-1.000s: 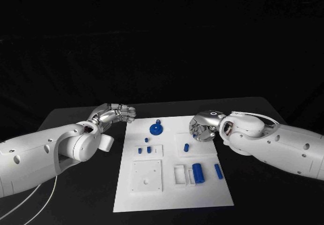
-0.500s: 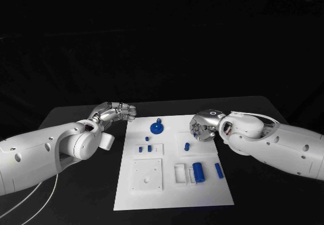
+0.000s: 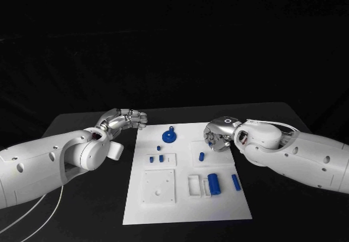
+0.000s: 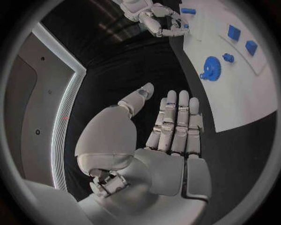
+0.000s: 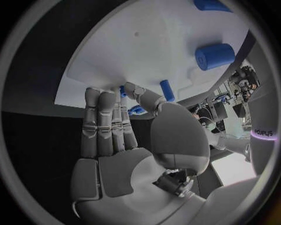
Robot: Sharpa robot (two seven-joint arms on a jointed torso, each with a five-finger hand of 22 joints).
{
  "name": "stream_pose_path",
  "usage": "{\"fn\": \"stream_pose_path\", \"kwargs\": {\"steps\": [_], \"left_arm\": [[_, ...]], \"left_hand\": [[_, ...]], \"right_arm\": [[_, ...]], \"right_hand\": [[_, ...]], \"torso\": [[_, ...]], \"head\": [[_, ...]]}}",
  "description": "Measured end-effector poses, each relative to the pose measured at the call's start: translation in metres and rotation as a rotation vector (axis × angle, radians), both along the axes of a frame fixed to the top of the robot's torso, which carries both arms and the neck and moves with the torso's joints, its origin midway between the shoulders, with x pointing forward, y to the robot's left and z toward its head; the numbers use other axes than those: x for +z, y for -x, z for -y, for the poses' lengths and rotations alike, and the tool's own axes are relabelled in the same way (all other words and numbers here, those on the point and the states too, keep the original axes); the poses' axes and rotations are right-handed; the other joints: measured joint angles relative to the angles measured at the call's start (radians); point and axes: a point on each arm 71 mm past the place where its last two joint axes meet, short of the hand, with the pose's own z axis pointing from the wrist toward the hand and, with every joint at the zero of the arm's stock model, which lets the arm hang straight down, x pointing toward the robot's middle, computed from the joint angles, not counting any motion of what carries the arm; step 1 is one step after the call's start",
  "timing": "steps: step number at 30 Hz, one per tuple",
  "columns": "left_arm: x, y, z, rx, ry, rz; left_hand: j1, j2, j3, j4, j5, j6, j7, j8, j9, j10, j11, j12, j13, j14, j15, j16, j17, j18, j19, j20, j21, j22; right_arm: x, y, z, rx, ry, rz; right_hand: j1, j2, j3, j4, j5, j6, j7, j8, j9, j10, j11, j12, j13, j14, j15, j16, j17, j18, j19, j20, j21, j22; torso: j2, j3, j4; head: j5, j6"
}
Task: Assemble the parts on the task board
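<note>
In the right wrist view the right hand (image 5: 126,140) covers part of the task board (image 5: 146,56) and a small blue part (image 5: 137,110), and the circle's rim cuts another part (image 5: 210,4).

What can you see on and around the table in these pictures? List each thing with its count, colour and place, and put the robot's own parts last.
Table: one, black, under everything.
Task board: one, white, in the middle of the table.
Gear-shaped part: one, blue, at the board's far end.
Large cylinder: one, blue, on the board's near right part.
Slim bar: one, blue, right of the large cylinder.
Small pegs: a few, blue, around the small raised block on the board's left.
Short peg: one, blue, near the right robot hand.
Left robot hand: silver, fingers apart, holding nothing, beside the board's far left corner.
Right robot hand: silver, holding a small blue part, over the board's right edge.
</note>
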Motion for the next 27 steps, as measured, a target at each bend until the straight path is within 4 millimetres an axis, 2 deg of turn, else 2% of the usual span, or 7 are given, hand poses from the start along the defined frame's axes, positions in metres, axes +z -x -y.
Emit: {"fn": "stream_pose_path", "kwargs": {"steps": [4, 14, 27], "left_arm": [[0.0, 0.0, 0.0, 0.002, -0.001, 0.0], [0.0, -0.001, 0.001, 0.0, 0.0, 0.0], [-0.001, -0.003, -0.001, 0.009, -0.003, 0.001]], "left_hand": [[0.0, 0.0, 0.0, 0.0, 0.0, -0.002, -0.002, 0.0, 0.0, -0.006, 0.001, -0.001, -0.001, 0.0, 0.0, -0.004, 0.002, 0.014, 0.0, 0.0, 0.0, 0.001], [0.0, 0.0, 0.0, 0.0, 0.0, -0.006, 0.002, 0.0, 0.0, -0.009, 0.005, -0.001, -0.003, 0.0, 0.0, -0.008, 0.006, 0.014, 0.0, 0.0, 0.0, 0.003], [0.0, 0.0, 0.0, 0.0, 0.0, -0.006, 0.002, 0.0, -0.001, -0.016, 0.005, -0.001, -0.005, 0.0, 0.0, -0.008, 0.01, 0.014, 0.0, 0.0, -0.004, 0.004]], "right_arm": [[0.0, 0.001, 0.0, 0.0, -0.001, 0.004], [0.004, 0.002, -0.004, 0.004, -0.027, 0.004], [0.024, 0.001, -0.011, 0.022, -0.122, 0.006]], "right_hand": [[-0.001, -0.001, 0.006, 0.001, 0.0, 0.004, -0.003, 0.0, 0.004, 0.003, -0.003, 0.0, 0.003, 0.0, 0.0, 0.006, 0.002, -0.001, 0.0, 0.0, 0.001, 0.003], [-0.001, -0.001, 0.012, 0.001, 0.01, 0.009, -0.007, 0.005, 0.014, 0.014, -0.007, -0.002, 0.015, 0.0, -0.007, 0.012, 0.006, -0.001, 0.001, -0.001, 0.005, 0.009], [-0.001, -0.001, 0.019, 0.004, 0.006, 0.012, -0.004, 0.005, 0.017, 0.015, -0.006, -0.003, 0.017, -0.002, -0.009, 0.015, 0.007, -0.001, 0.004, -0.004, 0.005, 0.01]], "torso": [[0.0, 0.0, 0.0008], [0.0, 0.0007, 0.0006], [0.0, 0.0017, 0.0003]], "head": [[-0.006, 0.002], [-0.002, -0.001], [0.001, -0.004]]}}
